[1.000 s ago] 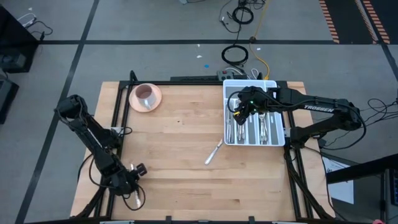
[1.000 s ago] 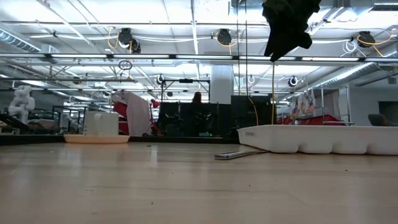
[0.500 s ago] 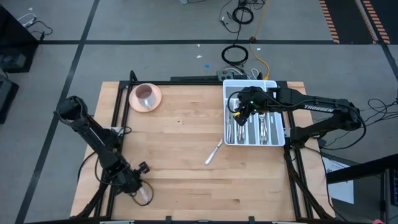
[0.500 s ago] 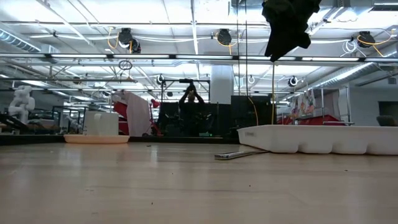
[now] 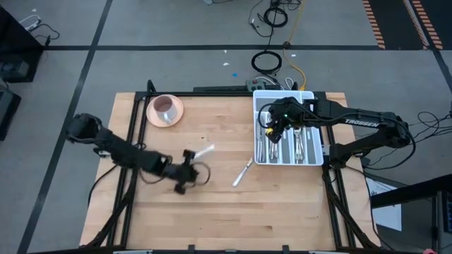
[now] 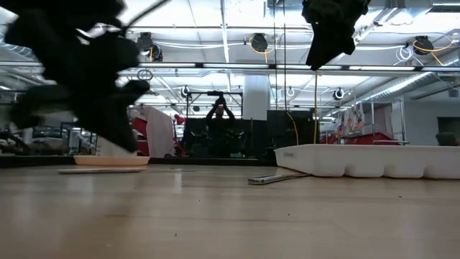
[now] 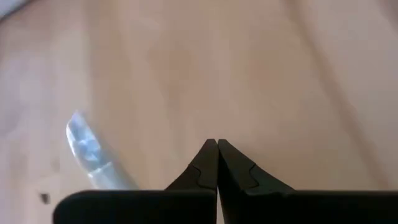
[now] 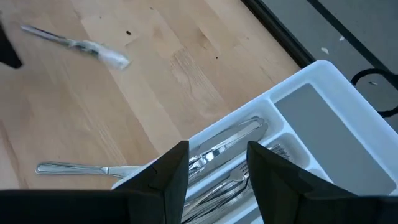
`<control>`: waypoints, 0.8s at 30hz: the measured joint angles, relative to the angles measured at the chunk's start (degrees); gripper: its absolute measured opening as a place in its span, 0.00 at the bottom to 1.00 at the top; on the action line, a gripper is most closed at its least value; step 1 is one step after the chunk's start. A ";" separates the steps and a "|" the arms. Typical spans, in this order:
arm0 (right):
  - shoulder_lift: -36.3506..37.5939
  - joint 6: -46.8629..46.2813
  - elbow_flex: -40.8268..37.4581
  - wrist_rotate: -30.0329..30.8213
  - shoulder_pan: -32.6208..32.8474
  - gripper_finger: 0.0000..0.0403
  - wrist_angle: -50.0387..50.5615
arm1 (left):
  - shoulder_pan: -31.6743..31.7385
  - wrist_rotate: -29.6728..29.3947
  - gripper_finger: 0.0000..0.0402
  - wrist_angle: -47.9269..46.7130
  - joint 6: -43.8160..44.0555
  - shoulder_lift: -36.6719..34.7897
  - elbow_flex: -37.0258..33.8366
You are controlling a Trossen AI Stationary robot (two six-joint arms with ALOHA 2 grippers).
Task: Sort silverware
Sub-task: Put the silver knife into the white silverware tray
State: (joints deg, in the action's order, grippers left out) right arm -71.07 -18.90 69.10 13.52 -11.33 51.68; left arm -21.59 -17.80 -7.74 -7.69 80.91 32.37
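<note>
- The worktop (image 5: 212, 204) is pale wood in narrow glued strips, with a dark metal frame round its edges.
- The left gripper (image 5: 188, 172) hangs low over the middle-left of the worktop, blurred in the high view; in the left wrist view its two dark, notched fingers (image 7: 208, 165) are pressed together tip to tip with nothing between them.
- A loose piece of silverware (image 5: 204, 152) lies on the wood just beside that gripper. It shows as a pale blurred streak, but its broad blade shows that it is a table knife.
- A second loose piece (image 5: 242, 172), slender and shiny, lies at a slant between the left gripper and the tray; its kind is hard to make out.
- The white plastic tray (image 5: 306, 96) sits at the far right of the worktop, split into long slots. Polished forks and other pieces (image 8: 231, 134) lie lengthwise in them.
- The right gripper (image 5: 274, 121) hovers over the tray's left slots, its fingers (image 8: 169, 171) spread apart and holding nothing. The arm hides part of the tray's contents.
- A pink saucer (image 5: 165, 109) with a round rim stands near the far left corner.
</note>
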 joint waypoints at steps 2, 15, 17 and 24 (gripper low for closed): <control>0.00 0.43 0.00 0.00 0.02 0.38 0.00 | 4.79 0.14 0.00 3.32 -0.69 0.98 0.60; -12.80 14.48 0.01 -6.70 -1.25 0.38 -16.58 | 14.35 -8.45 0.00 -25.44 35.43 -7.05 27.55; -16.70 12.24 0.57 -7.92 -1.86 0.38 -20.56 | 14.32 -9.49 0.00 -37.53 46.01 -10.27 32.61; -34.86 7.83 11.86 -8.88 1.15 0.38 -28.93 | 11.48 -12.07 0.00 -62.81 65.74 -20.71 39.28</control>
State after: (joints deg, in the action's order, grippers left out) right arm -105.93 -11.07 80.96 4.64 -10.19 22.75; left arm -10.11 -29.87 -70.55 58.04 60.20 71.65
